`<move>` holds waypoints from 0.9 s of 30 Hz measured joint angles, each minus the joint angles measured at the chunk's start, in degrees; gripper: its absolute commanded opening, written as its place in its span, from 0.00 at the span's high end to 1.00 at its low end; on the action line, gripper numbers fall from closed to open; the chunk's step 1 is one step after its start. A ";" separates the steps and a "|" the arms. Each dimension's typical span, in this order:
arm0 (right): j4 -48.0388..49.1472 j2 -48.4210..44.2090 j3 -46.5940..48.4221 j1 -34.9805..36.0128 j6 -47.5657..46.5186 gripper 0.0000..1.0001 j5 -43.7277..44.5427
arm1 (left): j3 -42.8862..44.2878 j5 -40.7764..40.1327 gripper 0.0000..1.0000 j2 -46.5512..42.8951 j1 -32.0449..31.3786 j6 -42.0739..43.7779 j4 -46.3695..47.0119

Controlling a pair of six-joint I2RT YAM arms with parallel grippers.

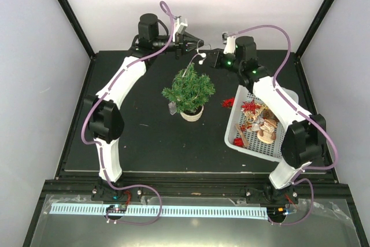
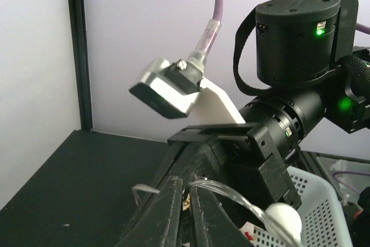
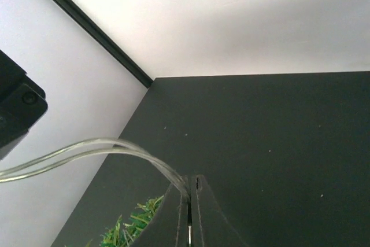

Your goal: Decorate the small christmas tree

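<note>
The small christmas tree (image 1: 189, 89) stands in its cream pot (image 1: 192, 114) at mid-table; its top twigs show in the right wrist view (image 3: 132, 228). Behind it, above the table, both grippers hold the end of a clear string with white balls, which runs down to the tree. My left gripper (image 1: 195, 43) (image 2: 186, 201) is shut on the string (image 2: 231, 192), with a ball (image 2: 283, 218) hanging to the right. My right gripper (image 1: 209, 56) (image 3: 189, 209) is shut on the same string (image 3: 104, 148), facing the left one.
A white basket (image 1: 232, 134) with red and brown ornaments stands right of the tree, under the right arm; its mesh shows in the left wrist view (image 2: 326, 215). A red sprig (image 1: 228, 102) lies beside the basket. A small clear piece (image 1: 172, 109) hangs low on the tree's left.
</note>
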 measured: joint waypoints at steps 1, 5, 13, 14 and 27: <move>-0.72 0.04 0.66 0.00 -0.22 0.99 0.39 | 0.00 0.39 0.91 0.17 0.28 -0.85 0.59; -3.87 0.09 4.55 0.00 -1.62 0.99 2.08 | -1.25 2.21 0.88 0.68 1.90 -7.74 7.04; -10.38 1.01 13.35 1.25 -4.81 0.99 5.01 | -8.50 3.61 0.87 0.68 6.27 -16.50 16.24; -11.15 1.75 14.80 1.64 -5.14 0.99 5.22 | -9.16 3.50 0.87 0.76 6.64 -16.96 16.44; -29.51 18.64 34.18 2.97 -7.19 0.99 15.02 | -11.67 -1.40 0.82 0.42 8.92 -14.25 15.08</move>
